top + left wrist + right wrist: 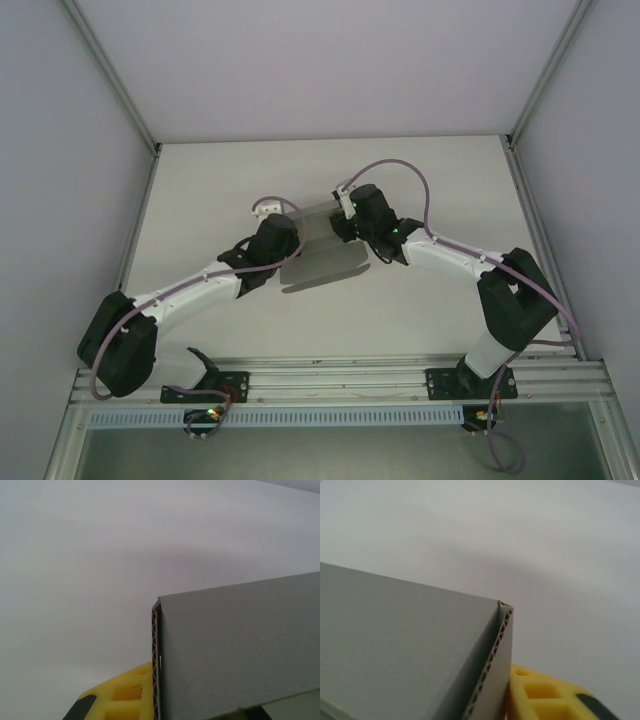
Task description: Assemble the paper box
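Flanking the paper box [322, 264] at 9 and 3 o'clock, left gripper [285, 241] and right gripper [351, 226] met doubled walls, clamping unclear; the 6 o'clock flap lay unfolded.

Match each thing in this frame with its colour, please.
Things:
1. paper box
2. left-claw finger
3. cable
4. table

Colours:
A. purple
B. white
C. grey
D. yellow

Pairs: 1-C; 2-D; 3-A; 4-B
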### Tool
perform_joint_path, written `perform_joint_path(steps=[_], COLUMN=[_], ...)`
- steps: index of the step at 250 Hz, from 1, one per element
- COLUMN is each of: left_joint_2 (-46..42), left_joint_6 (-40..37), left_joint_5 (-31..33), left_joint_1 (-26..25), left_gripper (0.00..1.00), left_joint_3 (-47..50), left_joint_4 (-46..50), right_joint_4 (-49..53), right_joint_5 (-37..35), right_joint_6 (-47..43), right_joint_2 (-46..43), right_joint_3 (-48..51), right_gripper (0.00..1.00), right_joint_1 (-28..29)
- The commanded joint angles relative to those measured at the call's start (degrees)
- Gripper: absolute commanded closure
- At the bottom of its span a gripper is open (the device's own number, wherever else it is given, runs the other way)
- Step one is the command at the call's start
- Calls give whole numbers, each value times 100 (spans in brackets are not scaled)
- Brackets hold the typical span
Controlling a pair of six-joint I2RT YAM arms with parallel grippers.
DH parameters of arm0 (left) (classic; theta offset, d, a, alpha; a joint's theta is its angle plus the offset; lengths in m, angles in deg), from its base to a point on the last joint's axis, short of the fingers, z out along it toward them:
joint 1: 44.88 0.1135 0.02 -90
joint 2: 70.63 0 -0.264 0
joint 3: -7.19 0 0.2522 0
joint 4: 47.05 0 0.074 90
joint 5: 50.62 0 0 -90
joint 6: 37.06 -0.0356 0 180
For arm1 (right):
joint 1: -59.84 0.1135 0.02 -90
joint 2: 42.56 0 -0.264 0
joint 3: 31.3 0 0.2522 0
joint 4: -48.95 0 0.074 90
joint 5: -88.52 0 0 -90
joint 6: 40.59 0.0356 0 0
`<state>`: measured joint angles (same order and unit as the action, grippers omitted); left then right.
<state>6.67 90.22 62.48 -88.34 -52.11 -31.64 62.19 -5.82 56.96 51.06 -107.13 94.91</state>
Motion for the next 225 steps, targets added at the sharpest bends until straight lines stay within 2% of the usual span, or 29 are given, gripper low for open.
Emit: perform_joint_path(steps=[1, 46, 74, 108, 146, 177, 193, 210, 225], left_joint_2=[-5, -19, -65, -111, -173, -276, -308, -286, -229], left_joint_6=[146, 166, 176, 294, 141, 56, 16, 32, 107], left_joint_5=[178, 481, 556, 790, 926, 899, 842, 825, 829], left_joint_1=[-15, -4, 18, 105, 239, 325, 323, 313, 300], left_gripper=[100, 100, 100, 100, 100, 100, 100, 100, 100], left_joint_3=[-245, -410, -466, -509, -513, -465, -456, -481, -513], left_joint_4=[245, 651, 911, 1317, 1540, 1550, 1452, 1401, 1399], right_joint_4=[691, 1454, 1994, 2034, 1811, 2317, 2338, 2238, 2270], right_joint_5=[-1030, -2539, -3568, -4454, -4475, -3629, -3597, -3818, -4148], right_joint_6=[52, 104, 99, -643, -2284, -3185, -3666, -3684, -3206], right_joint_2=[201, 449, 579, 693, 603, 442, 434, 499, 628], right_joint_3=[-287, -550, -690, -640, -357, -304, -224, -247, -459], right_gripper=[89, 100, 100, 100, 100, 100, 100, 99, 99], right_joint_1=[17, 132, 132, 134, 76, -61, -20, -13, -27])
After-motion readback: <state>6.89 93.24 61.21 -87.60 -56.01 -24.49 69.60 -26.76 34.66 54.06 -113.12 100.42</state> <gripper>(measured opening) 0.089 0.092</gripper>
